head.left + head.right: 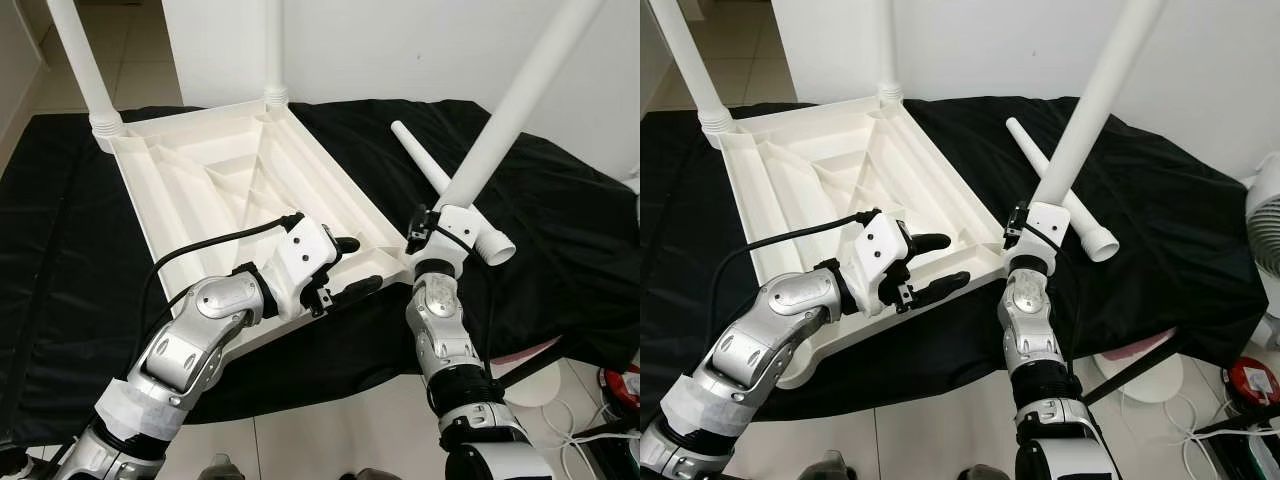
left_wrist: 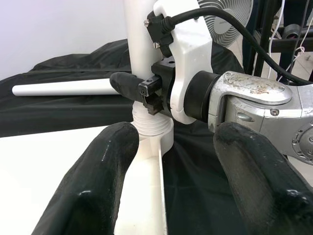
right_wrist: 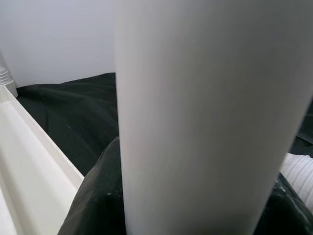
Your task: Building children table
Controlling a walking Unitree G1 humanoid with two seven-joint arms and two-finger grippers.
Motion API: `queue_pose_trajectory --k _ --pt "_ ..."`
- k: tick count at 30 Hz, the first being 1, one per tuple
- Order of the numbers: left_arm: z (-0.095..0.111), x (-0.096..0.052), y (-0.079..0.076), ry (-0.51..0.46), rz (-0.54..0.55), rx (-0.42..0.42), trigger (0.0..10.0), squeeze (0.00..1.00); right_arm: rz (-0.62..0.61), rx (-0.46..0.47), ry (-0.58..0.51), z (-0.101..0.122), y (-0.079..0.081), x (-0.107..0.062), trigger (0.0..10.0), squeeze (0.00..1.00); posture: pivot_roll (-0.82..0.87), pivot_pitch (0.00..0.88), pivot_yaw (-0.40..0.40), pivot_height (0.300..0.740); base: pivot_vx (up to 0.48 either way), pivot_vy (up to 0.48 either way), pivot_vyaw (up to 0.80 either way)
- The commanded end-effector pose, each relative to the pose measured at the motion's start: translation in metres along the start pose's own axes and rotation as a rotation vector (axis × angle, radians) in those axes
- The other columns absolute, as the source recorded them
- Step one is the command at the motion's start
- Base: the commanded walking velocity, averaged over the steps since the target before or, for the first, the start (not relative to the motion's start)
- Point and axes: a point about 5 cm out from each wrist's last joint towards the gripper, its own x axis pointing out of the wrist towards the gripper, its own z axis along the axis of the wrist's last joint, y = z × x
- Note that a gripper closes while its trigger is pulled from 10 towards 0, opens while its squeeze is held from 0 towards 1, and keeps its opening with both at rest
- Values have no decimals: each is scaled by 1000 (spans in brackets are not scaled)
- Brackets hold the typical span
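The white table top [image 1: 230,170] lies upside down on a black cloth [image 1: 560,200], with a leg standing in the far left corner [image 1: 85,70] and another in the far right corner [image 1: 273,50]. My right gripper [image 1: 432,232] is shut on a third leg [image 1: 520,100], which leans to the right with its threaded base [image 2: 151,122] at the near right corner socket. My left gripper [image 1: 362,263] is open, one finger on either side of the table's near rim, just left of that corner. A fourth leg [image 1: 425,160] lies loose on the cloth behind the right gripper.
A white fan [image 1: 1265,210] stands at the right, past the cloth's edge. Cables and a red object [image 1: 1252,380] lie on the tiled floor at the lower right. A white wall [image 1: 400,50] runs close behind the table.
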Motion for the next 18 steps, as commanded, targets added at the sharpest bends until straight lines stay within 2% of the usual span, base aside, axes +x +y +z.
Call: queue_pose_trajectory --k 1,6,13,14,18 --pt "2 2 -1 -2 -35 13 10000 0 -145 -46 187 -39 -34 -12 10000 0 59 0 -32 740 0 0 0" --pt "2 1 -1 -2 -36 12 10000 0 -172 -38 202 -41 -36 -12 10000 0 62 0 -31 740 0 0 0" --pt "3 2 -1 -2 -39 12 10000 0 -139 -7 173 -37 -30 -8 10000 0 63 0 -28 740 0 0 0" --pt "2 2 -1 -2 -39 10 10000 0 -128 4 140 -33 -30 -7 10000 1000 63 0 -27 740 0 0 0" --pt "2 2 -2 0 -40 6 10000 0 -104 26 70 -24 -30 -5 10000 1000 62 0 -30 740 0 0 0"
